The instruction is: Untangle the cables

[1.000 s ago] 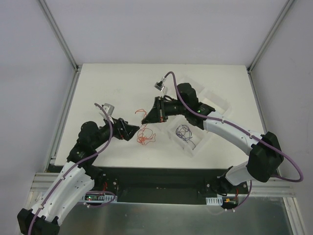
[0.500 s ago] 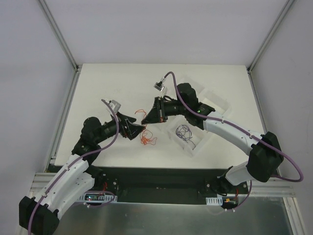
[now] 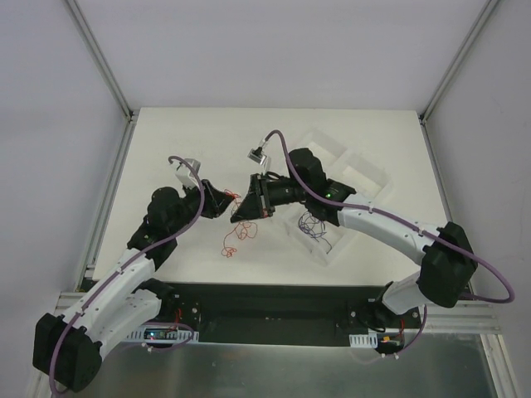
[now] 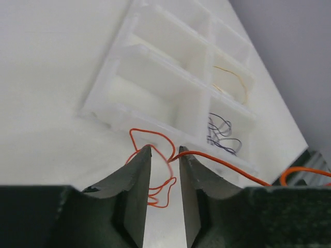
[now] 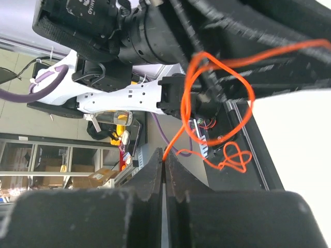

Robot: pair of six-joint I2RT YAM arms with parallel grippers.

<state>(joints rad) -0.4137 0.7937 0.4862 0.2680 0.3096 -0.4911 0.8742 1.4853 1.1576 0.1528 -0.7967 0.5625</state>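
Orange cable [image 4: 146, 130] just before divided white tray [image 4: 103, 98]

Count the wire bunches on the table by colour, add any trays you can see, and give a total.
Orange-red wire bunch: 1
Dark blue wire bunch: 1
Tan wire: 1
Compartment tray: 1
Total: 4
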